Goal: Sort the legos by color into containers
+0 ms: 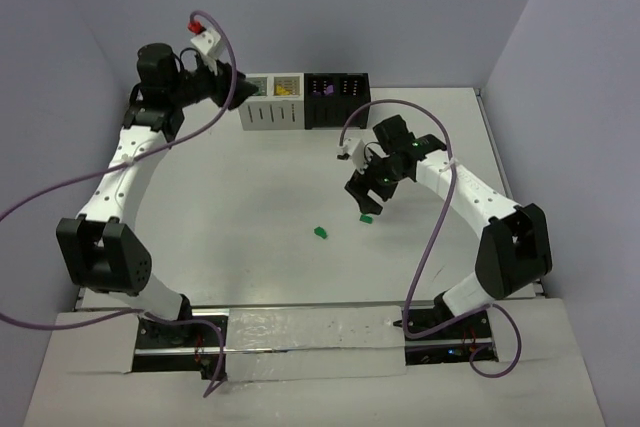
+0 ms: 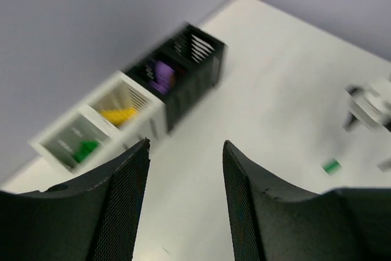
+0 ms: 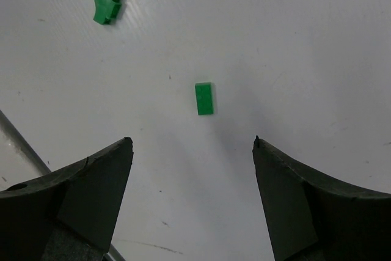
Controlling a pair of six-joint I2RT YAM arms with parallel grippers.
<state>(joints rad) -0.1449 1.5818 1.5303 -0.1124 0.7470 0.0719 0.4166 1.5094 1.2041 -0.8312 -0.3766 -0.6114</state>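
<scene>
Top external view: the containers (image 1: 304,102) stand in one row against the far edge of the bench (image 1: 250,207), near its middle. The white two-compartment unit (image 1: 271,105) on the left touches the black two-compartment unit (image 1: 336,100) on the right. Above the bench, just beside the left end of the row, hangs the left gripper (image 1: 236,88); the left wrist view shows its jaws spread with nothing between them. That view is blurred, yet it shows a green brick (image 2: 85,149) in the end white compartment, yellow bricks (image 2: 119,114) in the next white compartment and purple bricks (image 2: 162,74) in the adjoining black compartment. The contents of the last black compartment cannot be told. Low over the bench, right of centre and well apart from the containers, is the right gripper (image 1: 362,201). The right wrist view shows its jaws spread wide, holding nothing. A flat green brick (image 3: 204,98) lies on the bench just ahead of the gap, untouched. A second green brick (image 3: 107,2) lies apart from it, nearer the bench centre.
</scene>
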